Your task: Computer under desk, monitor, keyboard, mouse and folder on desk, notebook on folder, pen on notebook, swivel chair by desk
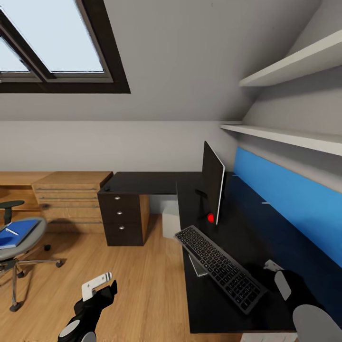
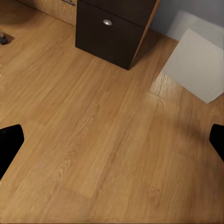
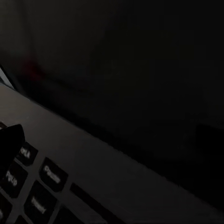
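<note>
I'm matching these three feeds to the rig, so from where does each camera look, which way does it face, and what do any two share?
Head view: high on the robot, facing forward and down over the desk, monitor and keyboard; left gripper and right arm show.
Left wrist view: on the left arm, facing down at the wood floor, drawer unit and computer; dark fingertips at the edges.
Right wrist view: close above the keyboard; one dark fingertip.
Shared: the keyboard shows in head and right wrist views.

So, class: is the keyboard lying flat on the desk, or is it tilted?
Tilted. The keyboard rests on the desk with its far end raised, overhanging the desk's edge.
</note>
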Robot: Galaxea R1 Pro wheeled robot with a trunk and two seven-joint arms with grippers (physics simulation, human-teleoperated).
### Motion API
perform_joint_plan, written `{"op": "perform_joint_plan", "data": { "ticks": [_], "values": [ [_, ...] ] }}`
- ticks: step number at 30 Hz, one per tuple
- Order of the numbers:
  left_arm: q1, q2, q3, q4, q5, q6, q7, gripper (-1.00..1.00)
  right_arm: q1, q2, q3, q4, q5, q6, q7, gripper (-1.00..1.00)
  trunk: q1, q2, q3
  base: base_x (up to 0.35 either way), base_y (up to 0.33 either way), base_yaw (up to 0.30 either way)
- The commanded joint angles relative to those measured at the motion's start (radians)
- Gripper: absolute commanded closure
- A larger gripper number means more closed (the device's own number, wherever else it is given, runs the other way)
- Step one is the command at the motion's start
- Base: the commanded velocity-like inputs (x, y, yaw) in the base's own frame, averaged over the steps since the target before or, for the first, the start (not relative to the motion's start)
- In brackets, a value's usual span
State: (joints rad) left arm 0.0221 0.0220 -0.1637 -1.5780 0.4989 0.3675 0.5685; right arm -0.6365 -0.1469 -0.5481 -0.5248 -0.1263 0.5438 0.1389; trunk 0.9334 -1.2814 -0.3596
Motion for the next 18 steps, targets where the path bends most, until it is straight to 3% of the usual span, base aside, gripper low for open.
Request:
{"op": "perform_joint_plan", "data": {
  "ticks": [1, 5, 18],
  "values": [
    [0.000, 0.001, -0.002, -0.002, 0.007, 0.002, 0.008, -1.00, 0.000, 0.001, -0.004, 0.000, 0.005, 0.008, -0.002, -1.00, 0.000, -0.001, -0.001, -0.264, 0.000, 0.000],
    [0.000, 0.001, -0.002, -0.002, 0.007, 0.001, 0.008, -1.00, 0.000, 0.003, -0.004, 0.000, 0.005, 0.008, -0.002, -1.00, 0.000, -0.001, -0.001, -0.134, 0.000, 0.000],
    [0.000, 0.001, -0.002, -0.002, 0.004, 0.001, 0.008, -1.00, 0.000, 0.004, 0.017, 0.000, 0.005, 0.008, -0.005, -1.00, 0.000, -0.001, -0.001, -0.011, 0.000, 0.000]
  ]
}}
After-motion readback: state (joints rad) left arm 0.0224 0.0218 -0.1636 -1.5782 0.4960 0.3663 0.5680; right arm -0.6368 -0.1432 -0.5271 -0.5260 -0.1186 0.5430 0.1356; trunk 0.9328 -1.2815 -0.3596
